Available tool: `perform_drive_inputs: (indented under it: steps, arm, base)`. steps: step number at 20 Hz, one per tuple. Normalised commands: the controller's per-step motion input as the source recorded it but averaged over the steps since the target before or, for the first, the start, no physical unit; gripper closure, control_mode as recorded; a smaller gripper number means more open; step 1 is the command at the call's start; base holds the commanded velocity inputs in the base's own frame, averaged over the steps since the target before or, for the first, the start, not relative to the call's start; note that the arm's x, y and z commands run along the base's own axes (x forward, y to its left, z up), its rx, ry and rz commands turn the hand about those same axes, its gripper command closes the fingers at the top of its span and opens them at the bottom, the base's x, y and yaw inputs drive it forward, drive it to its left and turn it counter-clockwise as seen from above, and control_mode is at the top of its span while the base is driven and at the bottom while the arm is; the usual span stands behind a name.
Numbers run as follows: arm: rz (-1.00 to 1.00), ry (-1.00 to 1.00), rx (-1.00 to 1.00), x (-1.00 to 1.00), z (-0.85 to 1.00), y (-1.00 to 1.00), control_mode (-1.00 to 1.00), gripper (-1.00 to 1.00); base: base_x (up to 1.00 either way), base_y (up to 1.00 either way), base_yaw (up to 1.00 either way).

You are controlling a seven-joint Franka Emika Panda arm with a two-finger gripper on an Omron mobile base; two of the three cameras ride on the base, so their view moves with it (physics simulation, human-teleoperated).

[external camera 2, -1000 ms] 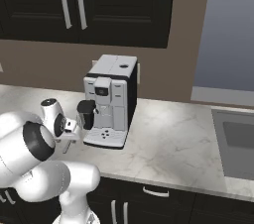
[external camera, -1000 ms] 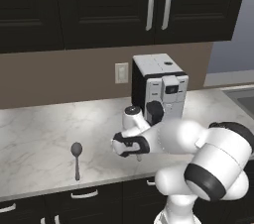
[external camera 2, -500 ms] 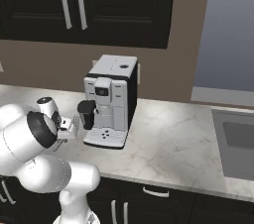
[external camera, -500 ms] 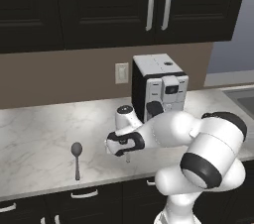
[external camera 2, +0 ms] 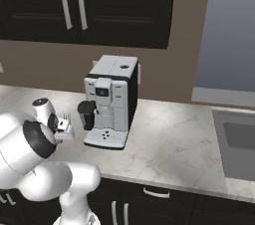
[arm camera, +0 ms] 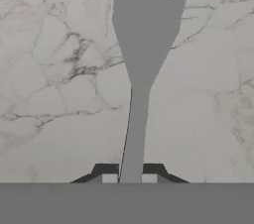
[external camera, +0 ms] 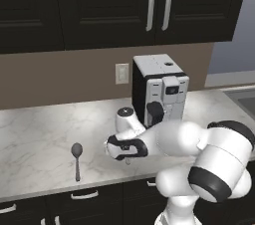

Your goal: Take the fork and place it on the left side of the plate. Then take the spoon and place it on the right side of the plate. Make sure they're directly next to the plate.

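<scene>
While our end effector (arm camera: 130,178) is clamped on the fork (arm camera: 144,39) above the counter (external camera: 35,134), nothing is placed yet. We judge both placements remain; the spoon (external camera: 76,153) lies left of the coffee machine (external camera: 158,89).

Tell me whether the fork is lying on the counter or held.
Held. In the hand view the fork runs up from between the pincer tips, tines away, over the counter.
</scene>
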Motion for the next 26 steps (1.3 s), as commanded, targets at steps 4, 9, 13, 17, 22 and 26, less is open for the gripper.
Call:
perform_drive_inputs:
  steps: [4, 9, 13, 17, 22, 26]
  arm:
    - [0.0, -0.16, 0.02, -0.39, 0.52, 0.0, -1.0, 1.0]
    - [0.0, -0.11, 0.03, -0.24, 0.86, 0.0, -1.0, 1.0]
    - [-0.02, -0.05, 0.06, -0.12, 0.99, -0.1, -1.0, 1.0]
    - [-0.01, -0.04, 0.09, -0.06, 1.0, -0.2, -1.0, 1.0]
    - [-0.01, -0.04, 0.08, -0.09, 0.89, -0.05, -1.0, 1.0]
    - [-0.02, -0.01, 0.03, -0.16, 0.31, 0.0, -1.0, 1.0]
  base:
    - [0.0, 0.0, 0.0]
    - [0.0, 0.0, 0.0]
    - [0.0, 0.0, 0.0]
    - [0.0, 0.0, 0.0]
    - [0.0, 0.0, 0.0]
    - [0.0, 0.0, 0.0]
